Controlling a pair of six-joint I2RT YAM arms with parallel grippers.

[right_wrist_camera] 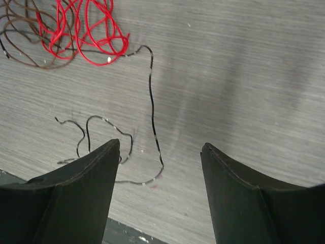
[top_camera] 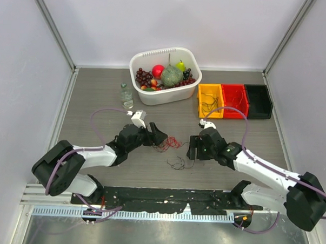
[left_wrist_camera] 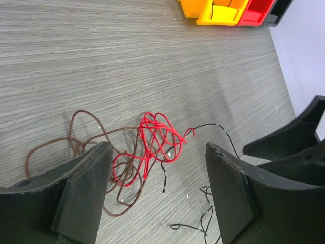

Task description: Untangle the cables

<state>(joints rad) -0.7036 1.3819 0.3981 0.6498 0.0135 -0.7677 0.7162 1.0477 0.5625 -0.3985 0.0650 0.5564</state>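
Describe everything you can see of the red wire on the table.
The red wire is hair-thin and glossy, plastic-coated by its look. It is bunched into a loose knot of overlapping loops, with one free end curling out sideways. It lies flat on the grey wood-grain table, just ahead of the left gripper, whose jaws stand open and grip nothing. A brown wire threads through its loops, and a black wire crosses its edge.

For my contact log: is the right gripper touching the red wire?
Apart. Right wrist view: the red wire lies beyond the right gripper, bare table between.
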